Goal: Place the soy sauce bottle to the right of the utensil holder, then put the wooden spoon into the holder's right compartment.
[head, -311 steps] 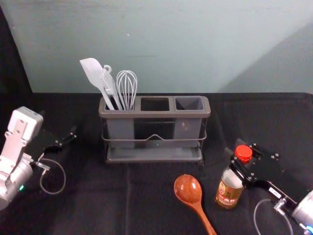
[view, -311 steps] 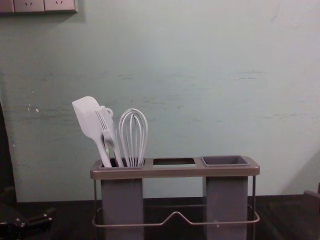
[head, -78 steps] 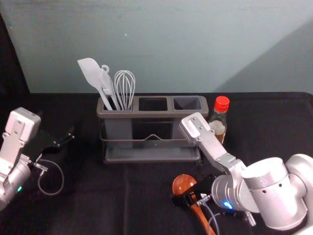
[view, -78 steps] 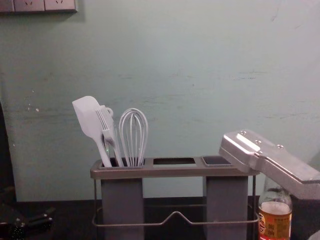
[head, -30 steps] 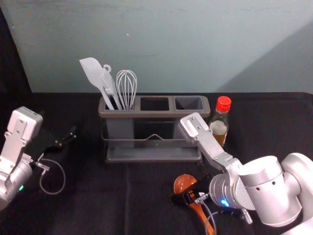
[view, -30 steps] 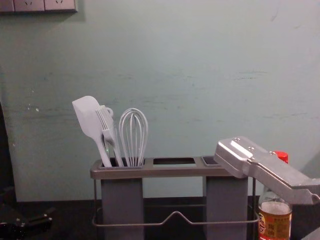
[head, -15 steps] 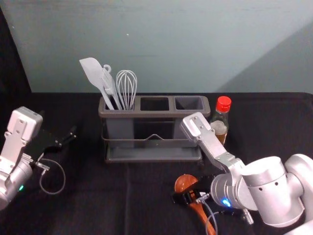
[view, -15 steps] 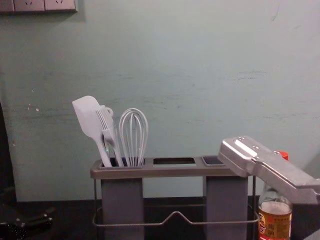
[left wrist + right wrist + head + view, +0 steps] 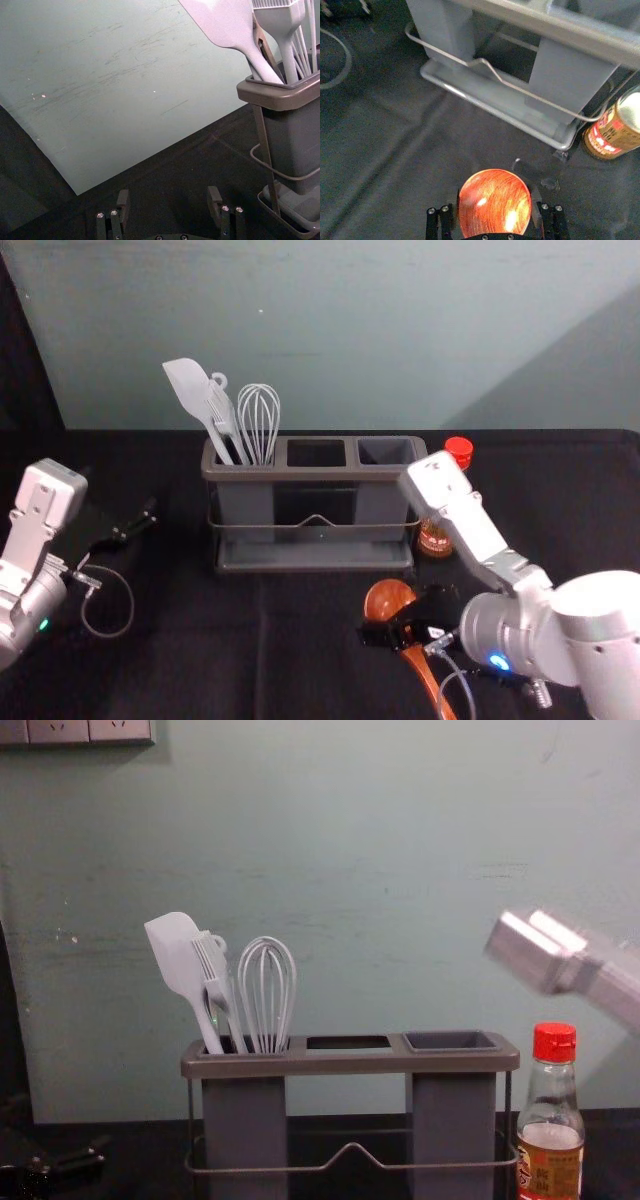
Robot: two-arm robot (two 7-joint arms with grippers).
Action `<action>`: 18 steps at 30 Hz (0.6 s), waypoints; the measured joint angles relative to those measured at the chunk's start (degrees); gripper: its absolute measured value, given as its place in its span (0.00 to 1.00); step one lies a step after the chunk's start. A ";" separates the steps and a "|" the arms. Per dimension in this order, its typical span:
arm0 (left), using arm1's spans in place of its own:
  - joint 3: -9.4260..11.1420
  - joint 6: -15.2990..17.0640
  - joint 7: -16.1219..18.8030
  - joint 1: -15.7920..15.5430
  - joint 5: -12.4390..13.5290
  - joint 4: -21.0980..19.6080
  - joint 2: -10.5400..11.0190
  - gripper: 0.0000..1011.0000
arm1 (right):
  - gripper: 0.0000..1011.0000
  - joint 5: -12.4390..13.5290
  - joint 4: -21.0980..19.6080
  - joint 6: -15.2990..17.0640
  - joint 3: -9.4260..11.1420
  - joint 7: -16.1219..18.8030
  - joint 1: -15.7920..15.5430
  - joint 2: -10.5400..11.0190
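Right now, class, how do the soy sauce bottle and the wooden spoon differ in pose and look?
The soy sauce bottle stands upright, while the wooden spoon slants in the right gripper. The bottle is clear glass with a red cap and printed label; the spoon is glossy reddish-brown wood. Both are outside the utensil holder.

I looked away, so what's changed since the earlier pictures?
The soy sauce bottle moved back, to the right of the holder. The right claw let it go and took the wooden spoon, seemingly lifting it slightly. The left claw, holder and pale utensils stayed put.
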 joint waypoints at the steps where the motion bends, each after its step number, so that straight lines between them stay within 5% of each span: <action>1: 0.00 0.00 0.00 0.00 0.00 0.00 0.00 1.00 | 0.83 0.51 -1.52 -0.85 0.87 0.57 -1.05 0.15; 4: 0.00 0.00 0.00 0.00 0.00 0.00 0.00 1.00 | 0.83 1.14 -3.55 -2.63 2.09 1.35 -2.63 0.45; 6: 0.00 0.00 0.00 0.00 0.00 0.00 0.00 1.00 | 0.83 2.30 -5.67 -6.68 3.60 2.62 -4.80 0.99; 18: 0.00 0.00 0.00 0.00 0.00 0.00 0.00 1.00 | 0.83 11.09 -9.96 -37.73 11.16 7.62 -15.70 3.47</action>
